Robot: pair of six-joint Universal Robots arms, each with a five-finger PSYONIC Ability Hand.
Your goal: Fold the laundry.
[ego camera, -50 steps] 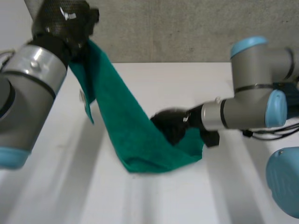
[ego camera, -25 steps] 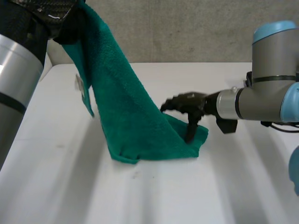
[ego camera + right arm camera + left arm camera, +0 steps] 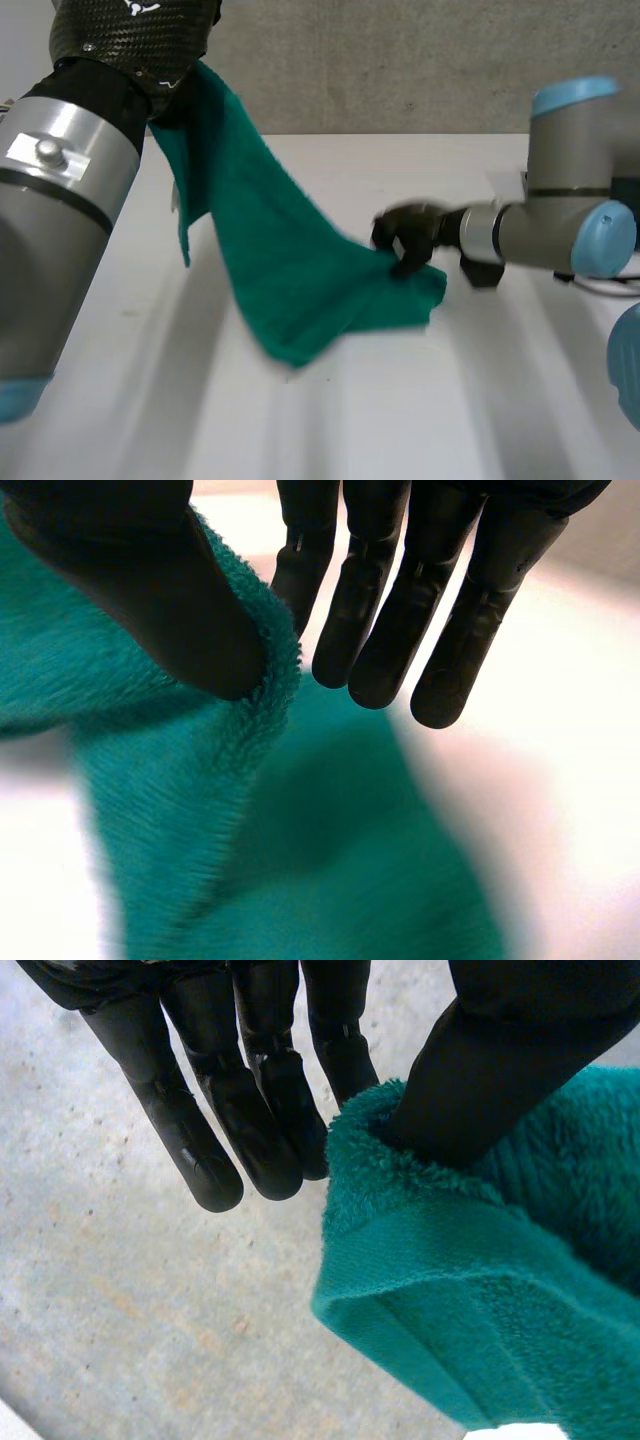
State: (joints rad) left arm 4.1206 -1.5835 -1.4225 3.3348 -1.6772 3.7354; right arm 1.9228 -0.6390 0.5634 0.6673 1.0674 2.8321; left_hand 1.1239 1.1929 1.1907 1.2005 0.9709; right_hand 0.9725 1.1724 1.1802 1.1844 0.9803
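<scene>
left hand (image 3: 140, 35) is up high over the left side of the white tabletop (image 3: 350, 420), gripping the green terry towel (image 3: 280, 260) by its top end. in the left wrist view the thumb (image 3: 520, 1050) presses into the hemmed rim of the towel (image 3: 480, 1290) against the nearest of the straight fingers (image 3: 250, 1120), so it is a pinch (corner or plain edge, cannot tell). from there the towel hangs in a slanted sheet down to the tabletop, and its lower part lies loosely bunched there, about mid-table. right hand (image 3: 408, 238) is low at the towel's right edge, touching the cloth. in the right wrist view its thumb (image 3: 150, 600) sits on the fuzzy edge of the towel (image 3: 250, 860), and the edge is nipped between the thumb and the closest finger (image 3: 300, 575), with the other fingers straight beside it. a grey concrete wall (image 3: 400, 60) stands behind the tabletop.
</scene>
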